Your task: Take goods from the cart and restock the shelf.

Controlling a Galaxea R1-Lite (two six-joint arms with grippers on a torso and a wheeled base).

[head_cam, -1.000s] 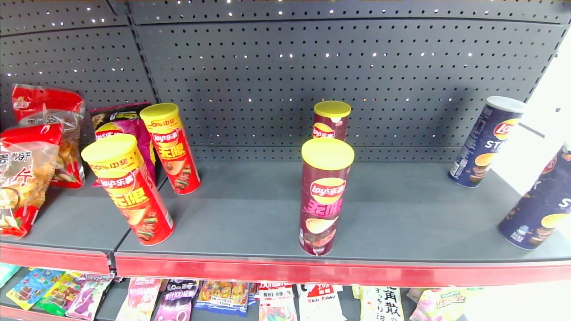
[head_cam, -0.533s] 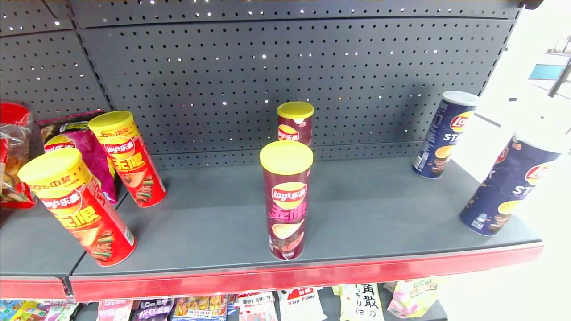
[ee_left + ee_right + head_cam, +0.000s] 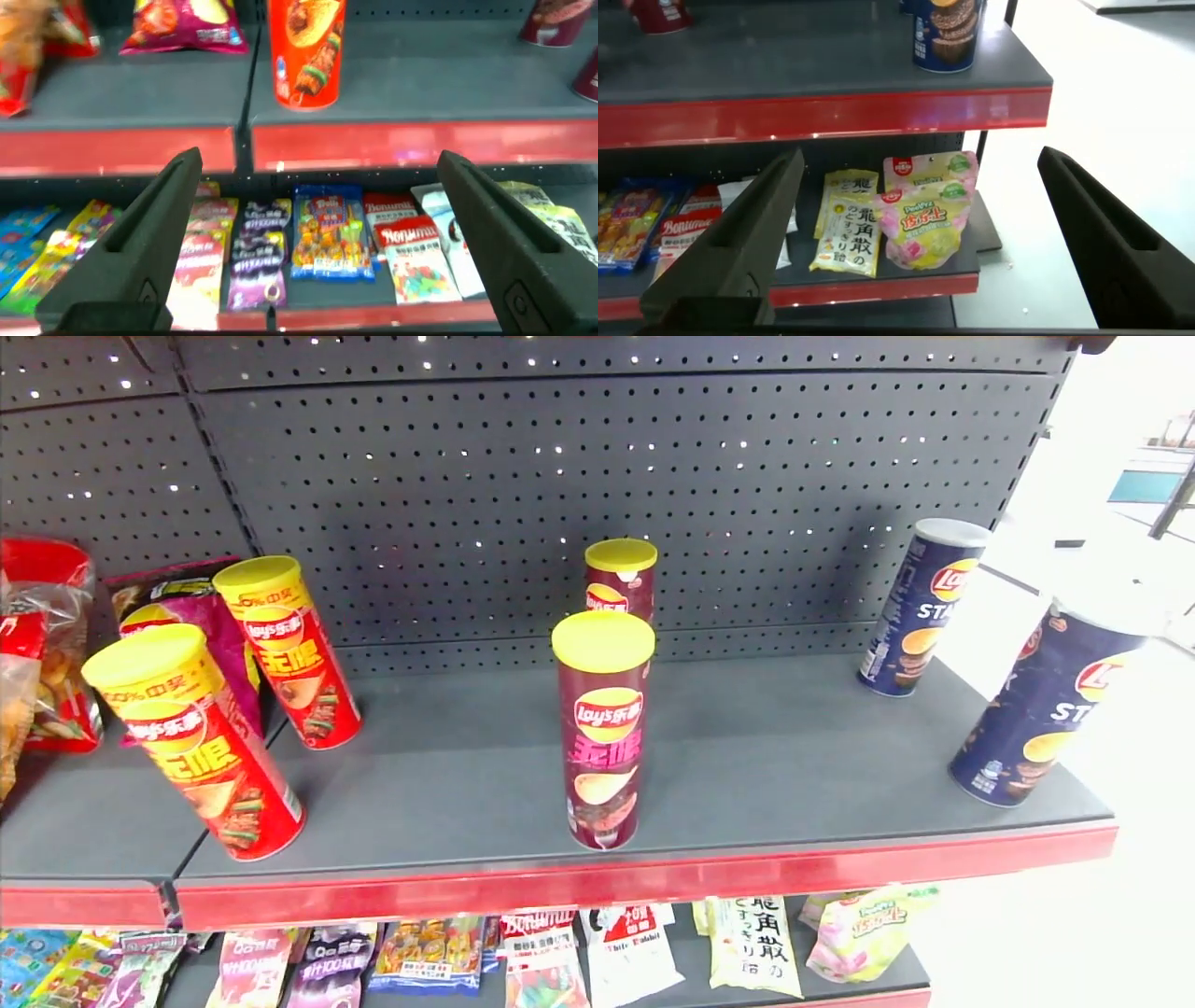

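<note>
Left claw (image 3: 320, 157) spread apart, right claw (image 3: 922, 154) likewise, shelf (image 3: 653, 882) ahead of both, untouched

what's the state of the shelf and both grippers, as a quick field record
shelf: grey metal shelf with red front edge
left: red cylindrical chip cans with yellow lids, one front, one behind
centre: maroon chip cans with yellow lids, one front, one behind
right: dark blue chip cans with pale lids, one front, one behind
below: flat snack packets on lower shelf
left gripper: open, empty
right gripper: open, empty
</note>
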